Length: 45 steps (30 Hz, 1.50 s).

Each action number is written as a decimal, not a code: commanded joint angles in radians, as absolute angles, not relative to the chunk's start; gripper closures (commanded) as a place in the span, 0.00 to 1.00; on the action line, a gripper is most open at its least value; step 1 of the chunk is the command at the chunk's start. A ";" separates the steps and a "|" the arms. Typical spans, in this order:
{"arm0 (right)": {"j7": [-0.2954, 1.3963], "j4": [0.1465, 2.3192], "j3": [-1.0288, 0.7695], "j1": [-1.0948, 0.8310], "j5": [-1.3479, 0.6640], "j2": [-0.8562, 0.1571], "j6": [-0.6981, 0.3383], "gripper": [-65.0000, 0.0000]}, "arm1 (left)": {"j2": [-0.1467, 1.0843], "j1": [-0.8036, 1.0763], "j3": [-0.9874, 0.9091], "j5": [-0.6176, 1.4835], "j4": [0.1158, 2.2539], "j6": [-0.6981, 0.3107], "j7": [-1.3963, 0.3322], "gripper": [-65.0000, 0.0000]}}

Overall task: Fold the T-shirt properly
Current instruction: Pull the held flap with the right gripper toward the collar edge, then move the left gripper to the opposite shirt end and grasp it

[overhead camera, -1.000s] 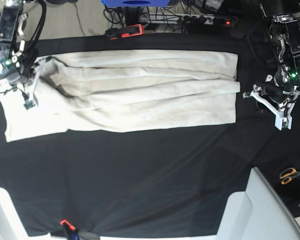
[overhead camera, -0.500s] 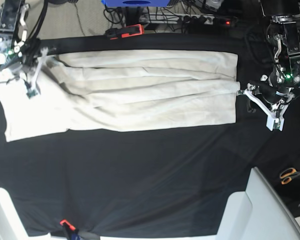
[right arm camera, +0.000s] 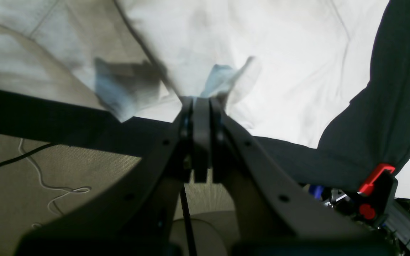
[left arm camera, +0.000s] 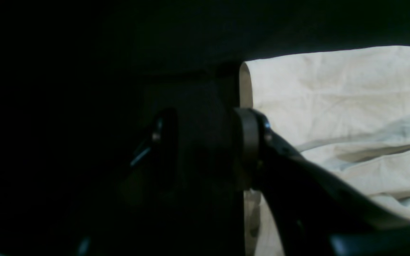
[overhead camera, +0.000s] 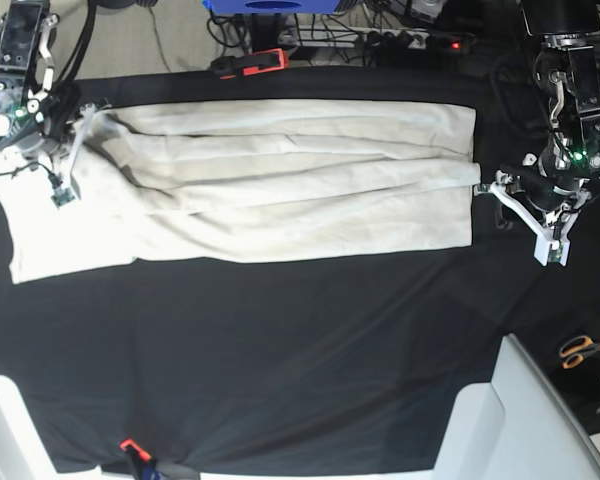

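In the base view, the T-shirt (overhead camera: 310, 225) is laid across the upper half of the frame, from the left edge to right of centre, on a black cloth (overhead camera: 280, 370) spread over the desk. Several long folds and wrinkles are run lengthwise through the cream fabric, and its lower left part is spread in a slanting flap. At the upper left of the frame, the right pincer (right arm camera: 202, 103) is held over the left part of the fabric; in the right wrist view its fingers are closed together, with a raised tuft of cloth pinched at the tips. At the upper right of the base view, the left pincer (overhead camera: 528, 222) is placed just beside the right edge of the shirt; its fingers are parted, with a gap between them, and nothing is gripped. In the left wrist view, a straight top edge and a corner of the fabric are seen at the right, partly covered by one blurred finger. Orange-handled scissors (overhead camera: 577, 351) are placed at the lower right of the base view, and a red and black object (overhead camera: 252, 64) is seen at the top, beyond the upper edge of the shirt.
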<state>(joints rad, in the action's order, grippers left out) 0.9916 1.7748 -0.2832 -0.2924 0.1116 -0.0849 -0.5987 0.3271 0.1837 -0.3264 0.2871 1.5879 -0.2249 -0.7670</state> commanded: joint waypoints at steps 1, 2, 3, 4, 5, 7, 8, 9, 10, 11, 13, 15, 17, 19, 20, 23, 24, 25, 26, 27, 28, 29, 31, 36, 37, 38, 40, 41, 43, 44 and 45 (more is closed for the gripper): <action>0.980 1.788 -0.285 -0.277 0.111 -0.096 -0.595 1.00 | 0.343 0.174 -0.334 0.288 1.603 -0.222 -0.745 0.63; 0.981 1.788 -0.285 -0.274 0.111 -0.096 -0.595 1.00 | 0.343 0.174 -0.334 0.288 1.603 -0.222 -0.745 0.63; 0.981 1.788 -0.285 -0.266 0.111 -0.097 -0.595 1.00 | 0.343 0.174 -0.334 0.288 1.603 -0.222 -0.745 0.63; 0.981 1.787 -0.283 -0.262 0.111 -0.099 -0.595 1.00 | 0.343 0.174 -0.334 0.288 1.603 -0.222 -0.745 0.63; 0.981 1.781 -0.282 -0.254 0.111 -0.099 -0.595 1.00 | 0.343 0.174 -0.334 0.288 1.603 -0.222 -0.745 0.63; 0.981 1.758 -0.252 -0.231 0.111 -0.102 -0.595 1.00 | 0.343 0.174 -0.334 0.288 1.603 -0.222 -0.745 0.63; 0.981 1.747 -0.240 -0.223 0.111 -0.102 -0.595 1.00 | 0.343 0.174 -0.334 0.288 1.603 -0.222 -0.745 0.63; 0.981 1.736 -0.228 -0.214 0.111 -0.099 -0.595 1.00 | 0.343 0.174 -0.334 0.288 1.603 -0.222 -0.745 0.63; 0.981 1.727 -0.223 -0.203 0.111 -0.096 -0.595 1.00 | 0.343 0.174 -0.334 0.288 1.603 -0.222 -0.745 0.63; 0.981 1.719 -0.223 -0.197 0.111 -0.094 -0.595 1.00 | 0.343 0.174 -0.334 0.288 1.603 -0.222 -0.745 0.63; 0.977 1.705 -0.223 -0.183 0.111 -0.093 -0.595 1.00 | 0.343 0.176 -0.334 0.288 1.603 -0.222 -0.745 0.63; 0.977 1.696 -0.223 -0.170 0.111 -0.088 -0.595 1.00 | 0.343 0.177 -0.334 0.288 1.603 -0.222 -0.745 0.63; 0.975 1.698 -0.223 -0.157 0.111 -0.090 -0.595 0.98 | 0.343 0.177 -0.334 0.288 1.603 -0.222 -0.745 0.63; 0.972 1.702 -0.223 -0.140 0.111 -0.094 -0.601 0.90 | 0.343 0.177 -0.334 0.288 1.603 -0.222 -0.745 0.63; 0.972 1.704 -0.222 -0.131 0.111 -0.096 -0.601 0.85 | 0.343 0.176 -0.332 0.288 1.603 -0.222 -0.745 0.63; 0.970 1.705 -0.222 -0.096 0.111 -0.097 -0.624 0.72 | 0.343 0.171 -0.328 0.288 1.587 -0.222 -0.745 0.63; 0.967 1.707 -0.222 -0.085 0.111 -0.097 -0.653 0.70 | 0.343 0.171 -0.328 0.288 1.580 -0.222 -0.745 0.63; 0.958 1.713 -0.222 -0.077 0.111 -0.097 -0.698 0.70 | 0.343 0.166 -0.328 0.288 1.573 -0.222 -0.745 0.63; 0.944 1.725 -0.223 -0.074 0.111 -0.097 -0.698 0.70 | 0.341 0.160 -0.326 0.288 1.567 -0.222 -0.745 0.63; 0.932 1.745 -0.229 -0.074 0.111 -0.097 -0.698 0.70 | 0.340 0.160 -0.331 0.288 1.564 -0.222 -0.745 0.63; 0.921 1.768 -0.237 -0.073 0.111 -0.097 -0.698 0.70 | 0.338 0.163 -0.332 0.288 1.564 -0.222 -0.745 0.63; 0.917 1.802 -0.262 -0.074 0.111 -0.097 -0.698 0.70 | 0.338 0.163 -0.334 0.288 1.563 -0.222 -0.745 0.63; 0.915 1.874 -0.335 -0.090 0.111 -0.087 -0.698 0.70 | 0.340 0.168 -0.334 0.288 1.561 -0.222 -0.745 0.63; 0.917 1.960 -0.510 -0.203 0.111 0.016 -0.698 0.86 | 0.337 0.170 -0.372 0.294 1.561 -0.222 -0.743 0.63; 0.915 1.959 -0.522 -0.228 0.111 0.045 -0.698 0.97 | 0.335 0.170 -0.390 0.297 1.561 -0.222 -0.743 0.63; 0.912 1.948 -0.526 -0.255 0.111 0.067 -0.698 1.00 | 0.334 0.168 -0.404 0.297 1.561 -0.222 -0.743 0.63; 0.900 1.910 -0.504 -0.288 0.110 0.084 -0.698 0.97 | 0.332 0.160 -0.412 0.298 1.560 -0.222 -0.743 0.63; 0.875 1.877 -0.493 -0.289 0.108 0.085 -0.698 0.99 | 0.332 0.159 -0.412 0.298 1.557 -0.222 -0.743 0.64; 0.820 1.802 -0.483 -0.286 0.108 0.084 -0.698 1.00 | 0.332 0.157 -0.410 0.298 1.543 -0.222 -0.743 0.74; 0.797 1.768 -0.486 -0.277 0.108 0.084 -0.698 1.00 | 0.332 0.157 -0.410 0.298 1.532 -0.223 -0.743 0.81; 0.785 1.744 -0.486 -0.268 0.110 0.082 -0.698 1.00 | 0.332 0.157 -0.412 0.298 1.524 -0.223 -0.743 0.86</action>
<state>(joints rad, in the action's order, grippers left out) 0.7979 1.7267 -0.4808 -0.2741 0.1127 0.0883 -0.6975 0.3134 0.1642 -0.4038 0.2989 1.5120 -0.2264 -0.7597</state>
